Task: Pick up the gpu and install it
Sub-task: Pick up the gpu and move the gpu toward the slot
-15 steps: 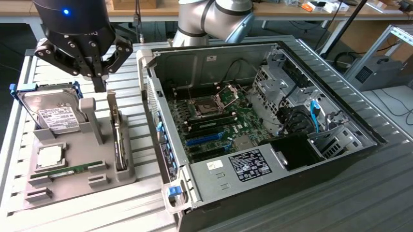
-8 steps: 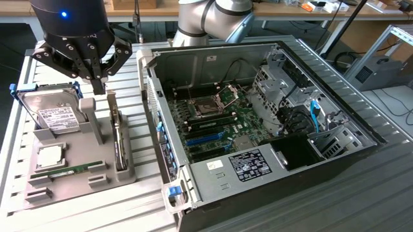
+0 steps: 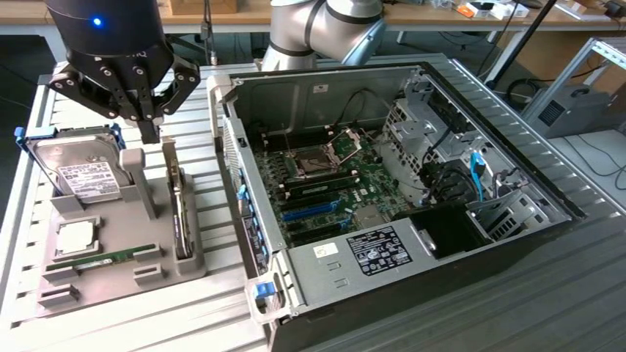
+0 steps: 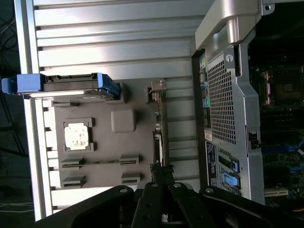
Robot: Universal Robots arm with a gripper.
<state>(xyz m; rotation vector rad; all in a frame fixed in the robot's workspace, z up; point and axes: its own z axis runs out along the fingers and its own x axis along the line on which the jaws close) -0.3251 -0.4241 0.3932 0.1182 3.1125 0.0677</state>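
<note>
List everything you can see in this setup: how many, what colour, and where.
gpu: one, dark with a silvery bracket, standing on edge in the holder, on the side nearest the computer case
hard drive: one, silvery with a white label and blue frame, propped at the holder's far end
processor chip: one, silvery, flat in a holder recess
memory stick: one, green, lying near the holder's near end
holder: one, grey, on the table at the exterior view's left
computer case: one, grey and black, open, at the exterior view's right of the holder
motherboard: one, green, inside the case
table: one, silvery, slatted
robot arm: one, silver, behind the case
gripper: one, black, shut, empty, above the holder beside the gpu
</note>
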